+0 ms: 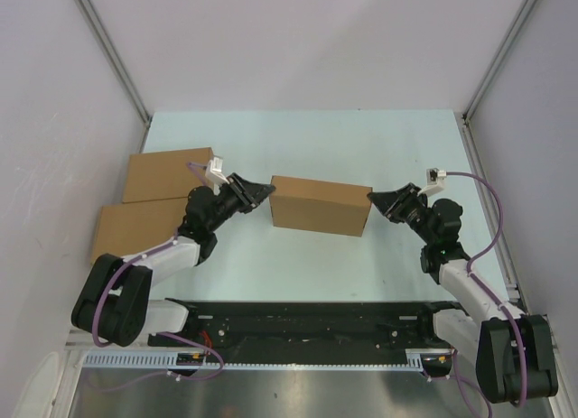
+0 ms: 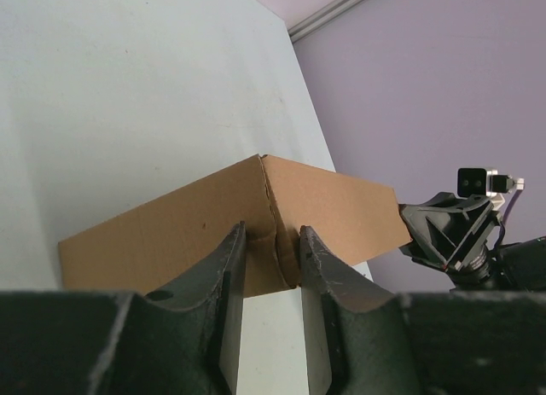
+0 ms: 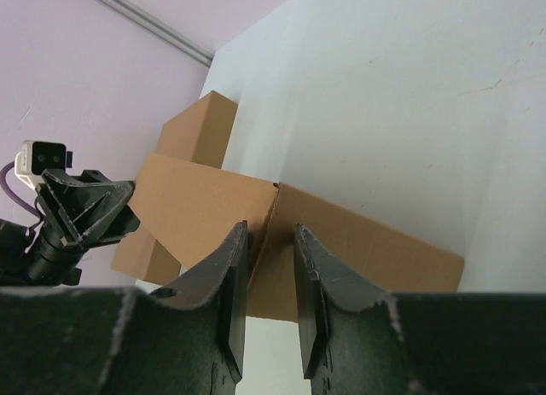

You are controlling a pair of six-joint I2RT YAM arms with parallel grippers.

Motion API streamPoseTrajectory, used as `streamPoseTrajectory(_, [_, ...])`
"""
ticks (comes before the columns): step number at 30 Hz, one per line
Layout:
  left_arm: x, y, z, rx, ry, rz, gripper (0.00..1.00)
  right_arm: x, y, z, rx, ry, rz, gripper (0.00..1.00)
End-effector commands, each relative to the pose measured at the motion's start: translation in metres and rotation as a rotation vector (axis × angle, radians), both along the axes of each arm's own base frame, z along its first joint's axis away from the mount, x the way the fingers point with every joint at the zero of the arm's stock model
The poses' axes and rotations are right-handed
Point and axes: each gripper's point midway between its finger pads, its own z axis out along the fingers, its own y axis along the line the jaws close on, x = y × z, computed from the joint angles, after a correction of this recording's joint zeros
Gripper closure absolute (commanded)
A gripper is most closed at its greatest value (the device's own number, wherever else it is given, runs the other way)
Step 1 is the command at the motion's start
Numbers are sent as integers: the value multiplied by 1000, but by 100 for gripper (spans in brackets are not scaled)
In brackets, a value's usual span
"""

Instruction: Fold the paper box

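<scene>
1. We see the paper box (image 1: 321,204) closed up as a shallow brown block near the middle of the worktop (image 1: 316,143). Its long sides run from left to right, and it sits well apart from both side edges.
2. The left arm (image 1: 172,251) reaches in from the near left corner. In the overhead view the left jaws meet the box's left end, towards its far corner.
3. From the left wrist we see the left jaws standing a narrow way apart, with one finger (image 2: 232,267) on each side of an upright corner edge of the box. We cannot tell whether they pinch the cardboard or only straddle it.
4. The right arm (image 1: 465,283) comes in from the near right corner, and the right jaws meet the box's right end at its far corner.
5. From the right wrist the right jaws show the same narrow gap, lined up with a corner edge of the box. We cannot tell whether they grip it.
6. Two more brown boxes (image 1: 167,174) (image 1: 135,228) lie at the worktop's left edge, just beside each other.
</scene>
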Motion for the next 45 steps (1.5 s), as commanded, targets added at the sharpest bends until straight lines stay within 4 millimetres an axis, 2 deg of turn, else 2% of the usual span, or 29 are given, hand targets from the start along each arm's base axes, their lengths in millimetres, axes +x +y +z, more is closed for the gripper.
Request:
streamPoseTrajectory(1, [-29,13,-86,149,286,0,100,-40,-26,-111,-166,388,-73,84])
streamPoseTrajectory(5, [-28,4,-67,169,190,-17,99,-39,-22,-93,-245,314,-78,83])
streamPoseTrajectory(7, [-32,-3,-62,196,148,-31,100,-41,-18,-89,-279,306,-68,85])
streamPoseTrajectory(9, [-41,-13,-55,207,112,-53,100,-46,-16,-92,-303,325,-69,85])
streamPoseTrajectory(10, [-47,-13,-60,224,113,-53,100,-50,-8,-91,-313,314,-44,85])
streamPoseTrajectory(11, [-49,-12,-60,235,105,-32,100,-58,-11,-100,-343,353,-58,86])
streamPoseTrajectory(13, [-66,-17,-64,254,102,-46,100,-71,1,-104,-368,370,-14,87])
streamPoseTrajectory(15, [-80,-20,-63,253,90,-46,100,-84,3,-112,-390,415,-20,87])
streamPoseTrajectory(16, [-89,-18,-74,264,110,-50,100,-89,4,-116,-400,431,-15,88])
streamPoseTrajectory(17, [-92,-17,-75,264,108,-38,100,-100,14,-119,-400,446,18,88])
streamPoseTrajectory(19, [-105,-16,-81,266,118,-55,100,-108,11,-125,-428,470,-7,88])
streamPoseTrajectory(21, [-115,-11,-90,275,139,-56,100,-119,20,-124,-415,474,14,88])
streamPoseTrajectory(24, [-123,-7,-89,260,135,-52,99,-132,26,-122,-415,475,27,88])
streamPoseTrajectory(29, [-130,3,-87,255,122,-24,99,-157,26,-130,-460,504,32,88])
streamPoseTrajectory(30, [-133,6,-93,262,141,-25,99,-166,30,-132,-460,516,52,88])
streamPoseTrajectory(33, [-141,7,-102,259,168,-34,97,-177,25,-144,-508,538,46,87])
streamPoseTrajectory(35, [-148,11,-117,272,204,-35,95,-181,26,-151,-507,562,43,86])
streamPoseTrajectory(37, [-155,14,-130,289,234,-41,93,-184,29,-156,-513,580,59,84])
streamPoseTrajectory(38, [-158,15,-133,295,242,-47,89,-185,29,-157,-519,584,60,81])
streamPoseTrajectory(40, [-164,20,-146,314,280,-40,85,-186,29,-161,-528,586,57,72])
streamPoseTrajectory(41, [-163,18,-144,301,275,-39,80,-185,28,-163,-538,589,53,67])
streamPoseTrajectory(42, [-167,23,-155,315,293,-35,77,-185,28,-165,-544,589,53,59])
streamPoseTrajectory(43, [-168,24,-159,324,306,-28,75,-183,28,-166,-542,584,50,56])
streamPoseTrajectory(45, [-161,22,-154,324,284,-18,73,-177,25,-169,-560,585,37,52])
